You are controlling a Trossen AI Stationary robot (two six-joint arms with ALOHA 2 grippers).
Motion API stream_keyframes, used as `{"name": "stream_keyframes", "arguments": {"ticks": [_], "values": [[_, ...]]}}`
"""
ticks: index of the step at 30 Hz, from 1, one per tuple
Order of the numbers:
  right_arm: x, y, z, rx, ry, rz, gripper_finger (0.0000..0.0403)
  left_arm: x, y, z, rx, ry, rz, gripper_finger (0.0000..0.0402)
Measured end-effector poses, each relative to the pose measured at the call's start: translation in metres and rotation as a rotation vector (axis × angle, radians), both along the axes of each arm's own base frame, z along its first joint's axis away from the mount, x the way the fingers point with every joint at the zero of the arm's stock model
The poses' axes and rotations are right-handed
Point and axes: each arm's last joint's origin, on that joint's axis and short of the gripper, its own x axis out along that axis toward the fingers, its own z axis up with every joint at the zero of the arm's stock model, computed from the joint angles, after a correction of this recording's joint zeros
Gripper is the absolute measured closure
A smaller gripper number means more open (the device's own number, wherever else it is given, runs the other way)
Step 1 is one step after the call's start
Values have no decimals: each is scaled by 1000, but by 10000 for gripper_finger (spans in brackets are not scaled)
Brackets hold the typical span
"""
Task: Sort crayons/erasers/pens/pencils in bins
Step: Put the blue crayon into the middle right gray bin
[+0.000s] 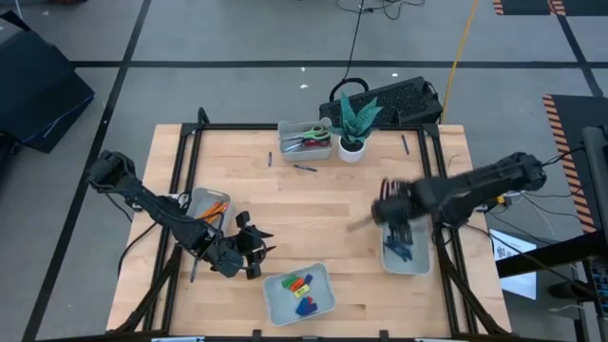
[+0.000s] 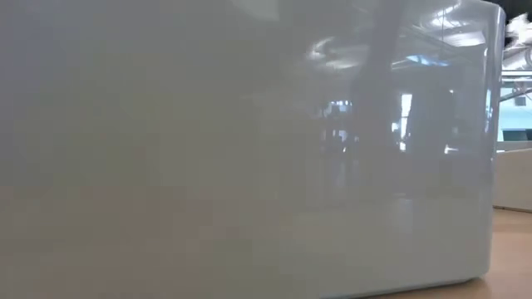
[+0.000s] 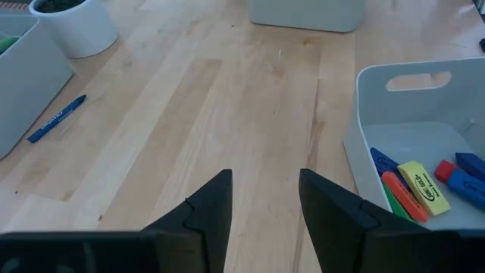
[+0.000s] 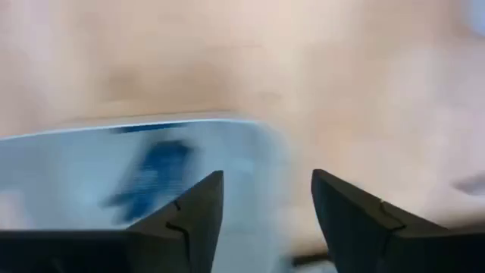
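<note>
Several pens [image 4: 155, 178] lie just beyond the right fingers [image 4: 193, 220].

Four light-grey rectangular plastic bins sit on the pale wooden table [image 1: 313, 204]. One at the front [image 1: 323, 306] holds small chunky erasers [image 1: 300, 285]; one at the left [image 1: 202, 200] holds thin orange pencils [image 1: 215, 208]; one at the right [image 1: 418, 261] holds dark blue pens [image 1: 399, 249]; one at the back [image 1: 290, 147] holds scissors [image 1: 306, 140]. Just right of the back bin stands a white plant pot [image 1: 351, 148]. A loose blue stick [image 1: 304, 167] lies on the table before that bin.
</note>
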Motion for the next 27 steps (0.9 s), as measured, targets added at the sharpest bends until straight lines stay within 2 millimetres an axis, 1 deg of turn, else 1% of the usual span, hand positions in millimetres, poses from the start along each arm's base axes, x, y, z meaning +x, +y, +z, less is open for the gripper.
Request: {"name": "stream_keyframes", "arguments": {"ticks": [2,4,6,8,11,13,16,18,19,21,23,25,27], "values": [[1,-25,5,-27,34,-41,206,0,0,0,0,0,0,245],[-2,-53,2,-23,74,-65,207,0,0,0,0,0,0,245],[-7,-81,-7,-10,109,-84,211,0,0,0,0,0,0,245],[-11,-105,-19,2,134,-98,214,0,0,0,0,0,0,245],[-22,-131,-39,42,199,-139,214,0,0,0,0,0,0,245],[-29,-141,-52,77,252,-173,211,0,0,0,1,0,0,245],[-35,-148,-72,112,302,-251,209,0,0,0,-5,-3,4,245],[-39,-147,-85,181,335,-274,214,2,-1,2,-70,-42,34,245],[-41,-146,-90,202,354,-270,217,4,-3,6,-142,-87,59,245],[-42,-145,-97,218,379,-254,224,4,-7,18,-323,-168,55,245],[-41,-145,-102,206,392,-228,230,1,-12,34,-455,-211,-38,245],[-41,-146,-106,168,385,-209,235,-3,-15,45,-521,-231,-140,245],[-40,-147,-111,146,365,-187,239,-5,-17,54,-549,-273,-207,245]]}}
